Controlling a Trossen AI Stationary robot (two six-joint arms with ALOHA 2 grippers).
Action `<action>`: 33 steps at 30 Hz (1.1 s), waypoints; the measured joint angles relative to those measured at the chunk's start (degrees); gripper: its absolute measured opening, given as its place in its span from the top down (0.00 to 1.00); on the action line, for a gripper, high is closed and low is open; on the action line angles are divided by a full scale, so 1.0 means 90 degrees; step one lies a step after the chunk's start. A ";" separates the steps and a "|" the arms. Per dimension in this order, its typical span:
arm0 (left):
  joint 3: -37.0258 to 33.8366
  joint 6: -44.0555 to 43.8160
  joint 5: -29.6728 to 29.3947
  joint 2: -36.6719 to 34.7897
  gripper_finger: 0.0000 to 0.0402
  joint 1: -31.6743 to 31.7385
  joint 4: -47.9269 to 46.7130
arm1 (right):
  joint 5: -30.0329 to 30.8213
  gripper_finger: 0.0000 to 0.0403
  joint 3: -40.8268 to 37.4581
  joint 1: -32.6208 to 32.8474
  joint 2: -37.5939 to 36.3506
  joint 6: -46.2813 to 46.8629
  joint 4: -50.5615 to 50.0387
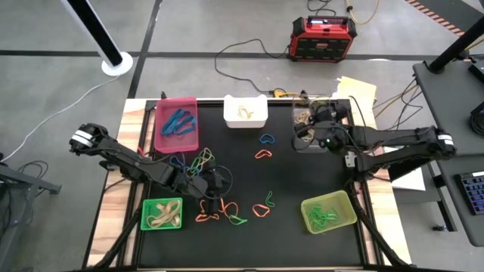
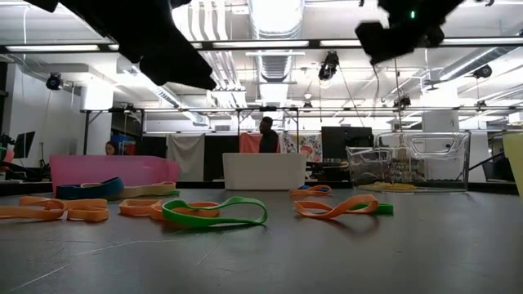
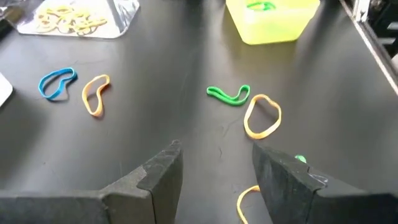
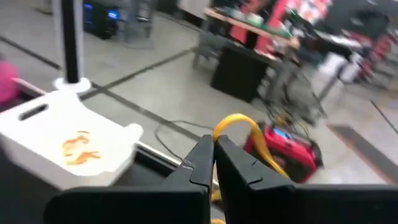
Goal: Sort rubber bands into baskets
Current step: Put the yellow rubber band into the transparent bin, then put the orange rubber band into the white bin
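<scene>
**Sorting bands: left gripper spread over the pile, right gripper pinching a yellow band**

Hovering at the lower middle of the high view, the left gripper [image 1: 214,183] has its fingers apart over loose rubber bands [image 1: 227,210] on the black mat [image 1: 302,249]. The right gripper [image 4: 213,163], at the upper right near the clear basket [image 1: 304,115], is clamped on a yellow band [image 4: 239,124]. The pink basket [image 1: 177,125] and white basket [image 1: 245,111] sit along the top edge, two green baskets [image 1: 162,214] [image 1: 328,212] lower down.

red-and-black box [image 1: 321,38], keyboard [image 1: 475,194], white pole base [image 1: 117,64]
</scene>
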 joint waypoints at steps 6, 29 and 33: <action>0.0000 0.0077 -0.0005 0.0119 0.56 0.0000 0.0077 | -0.0616 0.98 -0.0470 -0.0582 -0.0010 0.1164 -0.0424; 0.0000 0.0269 -0.0338 0.0119 0.56 0.0036 0.0128 | -0.1007 0.74 -0.0532 -0.0720 0.0039 0.2050 -0.0488; 0.0000 0.0269 -0.0338 0.0119 0.56 0.0036 0.0128 | -0.1621 0.71 -0.0529 -0.0621 0.0042 0.2107 -0.0394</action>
